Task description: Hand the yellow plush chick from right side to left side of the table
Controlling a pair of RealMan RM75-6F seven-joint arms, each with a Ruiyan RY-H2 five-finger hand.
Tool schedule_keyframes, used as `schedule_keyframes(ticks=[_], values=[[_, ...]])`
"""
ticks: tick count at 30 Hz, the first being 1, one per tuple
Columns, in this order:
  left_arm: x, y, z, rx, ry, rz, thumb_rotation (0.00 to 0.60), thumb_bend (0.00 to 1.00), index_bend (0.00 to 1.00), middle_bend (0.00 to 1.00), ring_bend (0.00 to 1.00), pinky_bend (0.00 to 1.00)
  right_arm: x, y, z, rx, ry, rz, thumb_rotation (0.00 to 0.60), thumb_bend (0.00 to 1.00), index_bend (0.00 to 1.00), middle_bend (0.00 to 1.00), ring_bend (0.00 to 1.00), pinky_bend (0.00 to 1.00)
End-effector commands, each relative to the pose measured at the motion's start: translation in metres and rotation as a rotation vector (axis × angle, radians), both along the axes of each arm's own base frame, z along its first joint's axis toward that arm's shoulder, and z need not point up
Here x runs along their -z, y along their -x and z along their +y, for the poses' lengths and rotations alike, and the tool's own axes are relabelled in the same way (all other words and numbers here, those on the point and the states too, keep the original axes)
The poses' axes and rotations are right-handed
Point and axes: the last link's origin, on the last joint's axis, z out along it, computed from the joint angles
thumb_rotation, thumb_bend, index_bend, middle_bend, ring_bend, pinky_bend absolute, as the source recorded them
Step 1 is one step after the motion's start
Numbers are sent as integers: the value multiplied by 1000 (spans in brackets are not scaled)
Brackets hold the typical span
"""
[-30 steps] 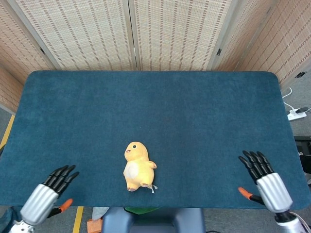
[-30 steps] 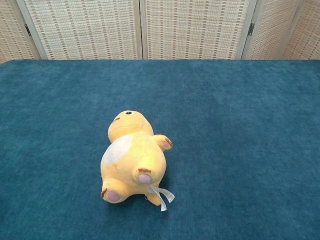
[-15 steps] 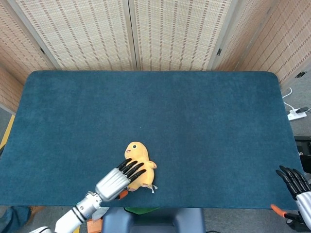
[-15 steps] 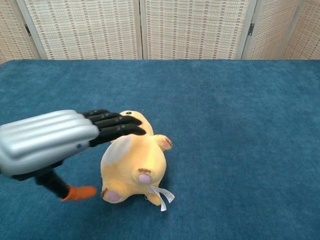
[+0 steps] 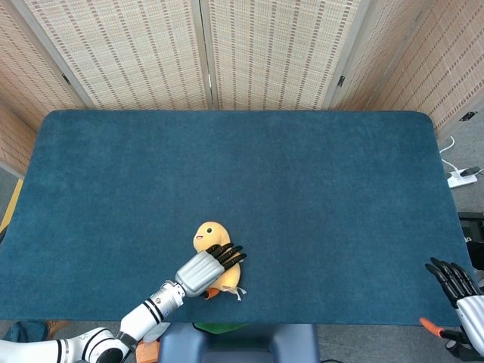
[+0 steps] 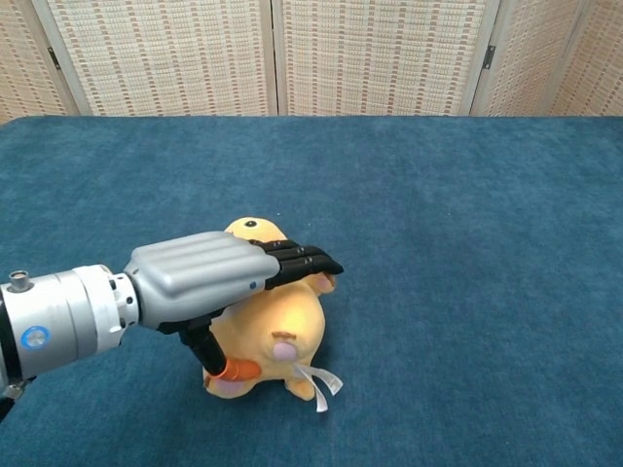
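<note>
Left robot hand (image 6: 209, 277) flat atop yellow plush chick (image 6: 277, 326), grip unclear; right robot hand (image 5: 457, 291) spread, head view only.

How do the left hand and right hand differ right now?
The left hand lies over the chick near the table's front middle; the right hand sits off the table's right front corner, touching nothing. The left shows in both views, the right only in the head view. Both have silver backs, black fingers and orange-tipped thumbs.

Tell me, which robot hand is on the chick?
The left hand, laid over the yellow plush chick. The right hand stays off at the table's far right edge.
</note>
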Motion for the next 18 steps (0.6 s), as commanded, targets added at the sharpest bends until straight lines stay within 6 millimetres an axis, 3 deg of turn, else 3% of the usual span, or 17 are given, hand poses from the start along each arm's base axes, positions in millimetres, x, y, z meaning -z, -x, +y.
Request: schedule_keyframes(ticks=[1,3,5,9,12,18], values=[[-1,1,-1,2,-53,-50,600,519,524,583,467,754,0,0,0,4,0,4,600,62,0,0,0,0],[-6,3,-3,-4,-101,-102,600,596,656,727,582,859,1,0,-1,7,-5,6,600,63,0,0,0,0],[-12,8,-6,2,-133,-131,600,631,706,783,627,901,2,-1,-1,6,-8,11,600,63,0,0,0,0],[-32,22,-14,16,-185,-154,600,646,710,801,638,915,5,-5,0,-1,-7,19,600,63,0,0,0,0],[-59,39,-25,39,-228,-158,600,647,710,801,638,914,7,-10,0,-9,-8,20,600,63,0,0,0,0],[-102,91,-47,94,-263,-144,600,646,711,801,637,908,17,-29,2,-53,-24,33,600,63,0,0,0,0]])
